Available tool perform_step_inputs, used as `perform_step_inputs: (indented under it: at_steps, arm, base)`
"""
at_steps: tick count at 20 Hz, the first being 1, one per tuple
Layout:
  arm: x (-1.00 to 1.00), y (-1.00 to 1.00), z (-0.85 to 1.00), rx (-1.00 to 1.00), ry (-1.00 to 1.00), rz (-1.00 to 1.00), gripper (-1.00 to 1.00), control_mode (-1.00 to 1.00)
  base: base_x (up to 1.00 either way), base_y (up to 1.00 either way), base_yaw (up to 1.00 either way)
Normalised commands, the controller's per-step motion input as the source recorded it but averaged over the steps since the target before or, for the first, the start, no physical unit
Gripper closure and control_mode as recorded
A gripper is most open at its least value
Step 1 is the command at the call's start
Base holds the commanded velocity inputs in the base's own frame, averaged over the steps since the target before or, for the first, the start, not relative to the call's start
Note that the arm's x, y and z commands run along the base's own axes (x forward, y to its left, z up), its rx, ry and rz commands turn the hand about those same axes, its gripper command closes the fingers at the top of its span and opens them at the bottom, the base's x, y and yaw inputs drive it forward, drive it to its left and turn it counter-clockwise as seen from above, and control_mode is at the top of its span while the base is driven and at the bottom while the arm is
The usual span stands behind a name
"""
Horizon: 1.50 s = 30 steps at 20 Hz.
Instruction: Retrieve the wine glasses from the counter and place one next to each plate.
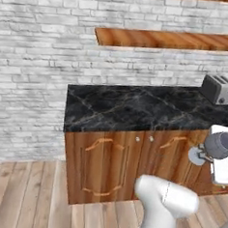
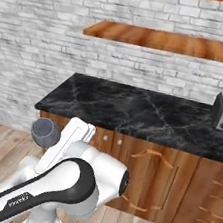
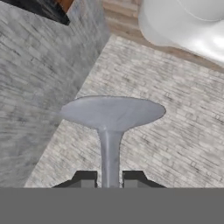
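Small clear grey glass with round bowl, thin stem, round foot [image 3: 111, 114] sits between two small dark fingers [image 3: 109, 180]. Fingers nearly closed, squeezing stem from both sides. Round foot sticks out past finger tips. Glass lies tipped on its side, in air, out in front of black marble surface [image 1: 136, 108] with brown wooden doors, not touching it. Silver toaster [image 1: 218, 89] stands on surface, far from fingers.
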Motion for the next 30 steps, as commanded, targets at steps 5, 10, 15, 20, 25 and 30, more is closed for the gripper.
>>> perform_step_inputs:
  at_steps: [5, 10, 15, 20, 25, 30]
  arm:
    - [0.0, 0.0, 0.0, 0.0, 0.0, 0.0, 1.0, 1.0]
    - [0.0, 0.0, 0.0, 0.0, 0.0, 0.0, 1.0, 1.0]
    - [0.0, 0.0, 0.0, 0.0, 0.0, 0.0, 1.0, 1.0]
    - [0.0, 0.0, 0.0, 0.0, 0.0, 0.0, 1.0, 1.0]
    - [0.0, 0.0, 0.0, 0.0, 0.0, 0.0, 1.0, 1.0]
    - [0.0, 0.0, 0.0, 0.0, 0.0, 0.0, 1.0, 1.0]
  base:
    - [-0.12, 0.76, 0.78]
    - [0.0, 0.23, 1.0]
    - [0.0, 0.12, 1.0]
    - [0.0, 0.11, 0.97]
    - [-0.03, 0.38, 0.88]
    - [0.07, 0.02, 0.85]
